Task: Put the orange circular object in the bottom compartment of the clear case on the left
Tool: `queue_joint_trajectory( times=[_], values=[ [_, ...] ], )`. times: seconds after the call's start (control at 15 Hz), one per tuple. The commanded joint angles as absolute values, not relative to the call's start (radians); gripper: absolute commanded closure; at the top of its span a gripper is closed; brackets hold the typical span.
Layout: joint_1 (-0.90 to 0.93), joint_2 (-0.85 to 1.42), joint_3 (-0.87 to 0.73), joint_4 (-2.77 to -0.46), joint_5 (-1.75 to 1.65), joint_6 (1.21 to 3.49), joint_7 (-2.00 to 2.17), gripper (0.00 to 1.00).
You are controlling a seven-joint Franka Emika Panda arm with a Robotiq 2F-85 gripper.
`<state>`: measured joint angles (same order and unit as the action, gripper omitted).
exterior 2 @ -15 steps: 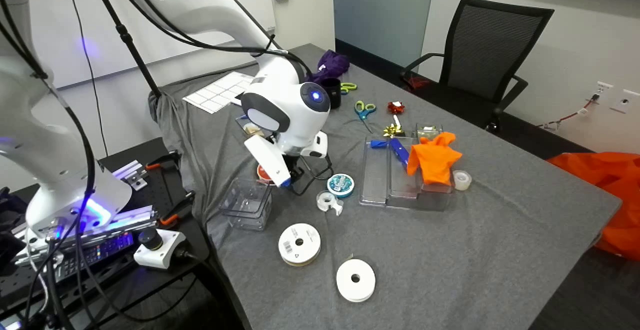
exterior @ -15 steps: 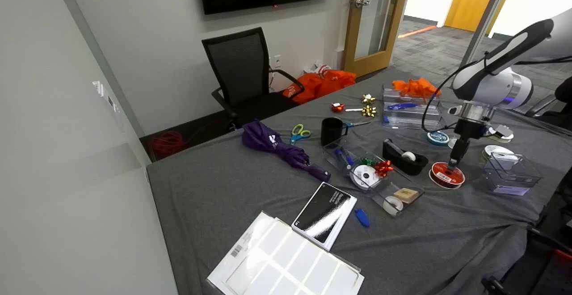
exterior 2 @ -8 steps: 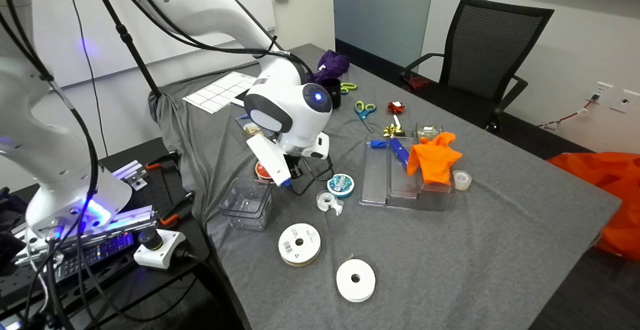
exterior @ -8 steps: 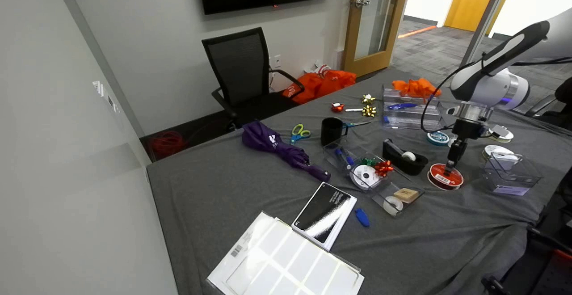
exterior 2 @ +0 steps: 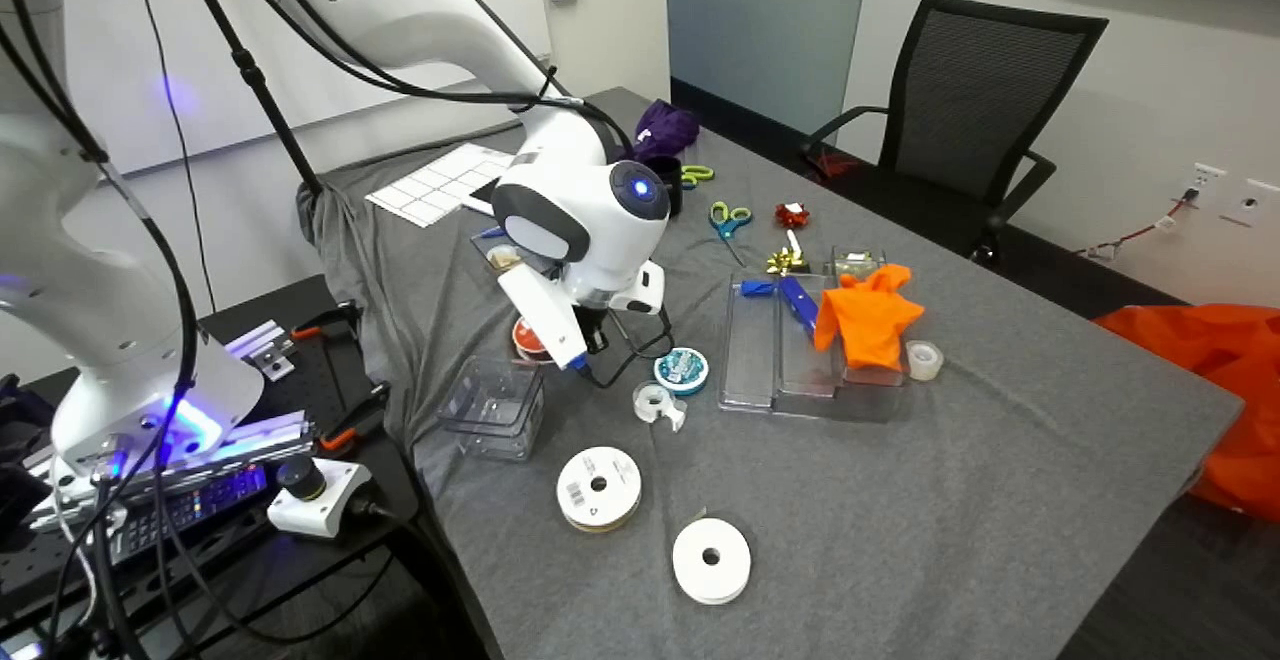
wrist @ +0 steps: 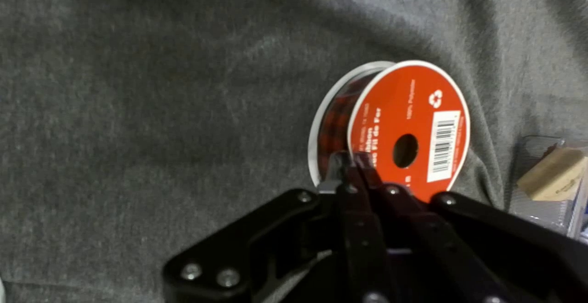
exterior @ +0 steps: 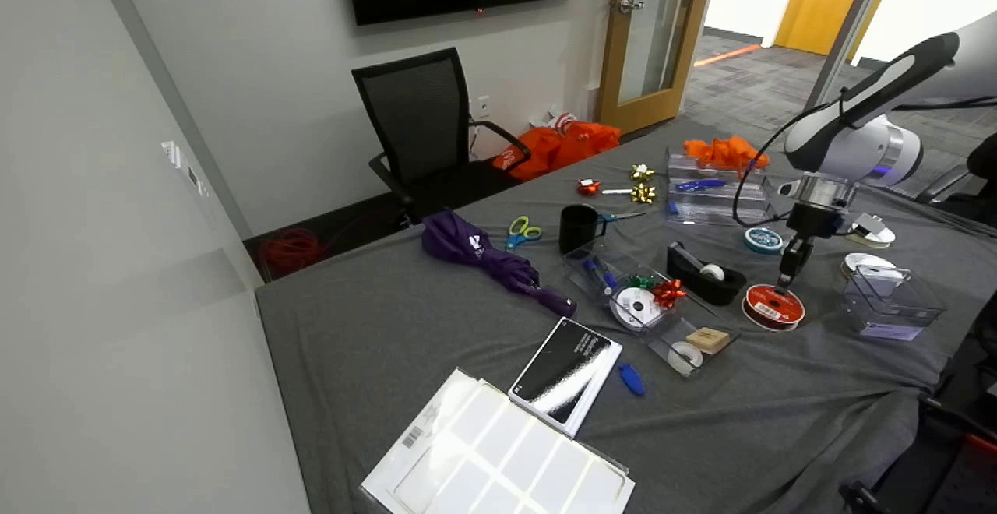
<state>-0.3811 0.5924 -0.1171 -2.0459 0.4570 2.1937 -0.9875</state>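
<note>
Although the orange ribbon spool is met at its rim by the claw, the placing is judged to be not yet done: the spool is seen low at the grey-draped tabletop, printed face up, outside the clear case. The claw is drawn nearly together, and in the wrist view the edge of the upper disc is seen running in between the fingertips, so a pinch on that disc is judged likely; its firmness cannot be told. Whether the spool is off the tabletop at all cannot be made out. Lifting, carrying across and lowering are probably left. Which section is meant by the bottom compartment is uncertain; the end nearest the spool is taken as likely, and it is partly filled by a tan block and a white tape roll.

As for room, a short stretch of tabletop is seen between spool and case in an exterior view, with the black tape dispenser near that path. On the opposite side the clear bin is found near the robot-side edge. The case walls would need to be passed from above.
</note>
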Motion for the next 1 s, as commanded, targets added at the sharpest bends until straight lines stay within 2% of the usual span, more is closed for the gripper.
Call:
queue_joint_trajectory(
  times=[0.0,0.93],
  values=[
    [-0.410,0.603,-0.092,-2.043,0.444,2.201,-0.982,0.99],
    [-0.458,0.441,-0.110,-2.126,0.463,1.986,-1.116,0.99]
  ],
)
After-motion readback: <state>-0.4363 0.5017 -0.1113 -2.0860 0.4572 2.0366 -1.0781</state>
